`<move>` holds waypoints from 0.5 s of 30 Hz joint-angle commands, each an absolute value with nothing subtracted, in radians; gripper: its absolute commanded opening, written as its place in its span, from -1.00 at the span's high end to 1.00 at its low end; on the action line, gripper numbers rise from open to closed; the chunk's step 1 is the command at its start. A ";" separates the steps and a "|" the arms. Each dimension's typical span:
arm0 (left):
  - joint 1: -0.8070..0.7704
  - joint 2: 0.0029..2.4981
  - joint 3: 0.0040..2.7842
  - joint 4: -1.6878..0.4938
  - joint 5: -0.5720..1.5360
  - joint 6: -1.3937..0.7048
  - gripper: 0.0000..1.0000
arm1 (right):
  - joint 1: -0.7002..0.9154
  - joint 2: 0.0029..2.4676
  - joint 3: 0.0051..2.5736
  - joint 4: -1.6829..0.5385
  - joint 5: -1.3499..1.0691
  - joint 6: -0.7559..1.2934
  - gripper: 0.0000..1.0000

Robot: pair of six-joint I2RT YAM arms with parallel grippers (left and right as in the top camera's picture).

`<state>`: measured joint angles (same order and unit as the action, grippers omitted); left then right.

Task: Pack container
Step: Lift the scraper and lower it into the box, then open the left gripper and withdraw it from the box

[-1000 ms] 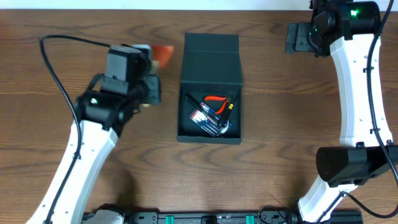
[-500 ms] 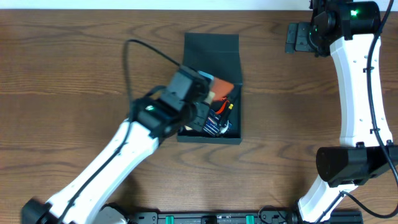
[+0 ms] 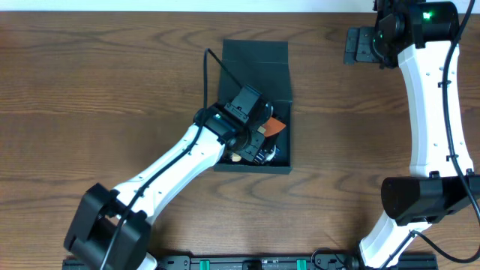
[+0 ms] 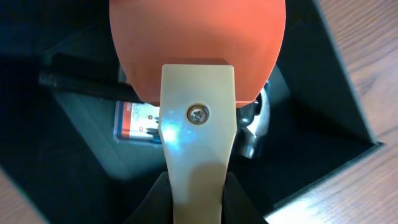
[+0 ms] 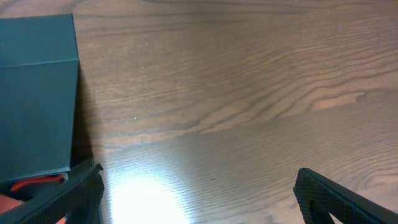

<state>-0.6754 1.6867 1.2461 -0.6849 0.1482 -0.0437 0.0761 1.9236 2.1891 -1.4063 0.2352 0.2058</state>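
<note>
The dark teal container (image 3: 255,82) stands open at the table's middle, its lid flap tilted back. My left gripper (image 3: 259,135) is over its inside, shut on the cream handle of an orange-bladed scraper (image 4: 198,50). The scraper's blade (image 3: 276,127) hangs above the tools lying in the box. Under it in the left wrist view I see a red-and-white packaged item (image 4: 140,121) and a dark tool (image 4: 74,84) on the container floor (image 4: 74,162). My right gripper (image 3: 361,46) is open and empty at the far right; the container lid (image 5: 34,93) shows at the left of its view.
Bare wooden table (image 3: 105,82) surrounds the container. The right arm's base (image 3: 420,199) stands at the near right. A rail runs along the front edge (image 3: 247,262).
My left gripper carried the scraper from the table left of the container to over its inside, then further right and lower. The right arm has not moved.
</note>
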 commanded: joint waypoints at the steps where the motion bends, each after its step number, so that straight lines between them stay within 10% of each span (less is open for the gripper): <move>1: -0.673 1.720 1.275 -0.665 0.116 0.001 0.89 | 0.073 1.917 2.203 -1.406 0.235 0.224 -0.99; 15: -0.673 1.837 1.275 -0.603 0.056 0.008 0.88 | 0.073 1.917 2.203 -1.407 0.235 0.224 -0.99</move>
<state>-0.6754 1.8114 1.2461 -0.6098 0.1036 -0.0174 0.0761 1.9236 2.1891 -1.4059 0.2348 0.2058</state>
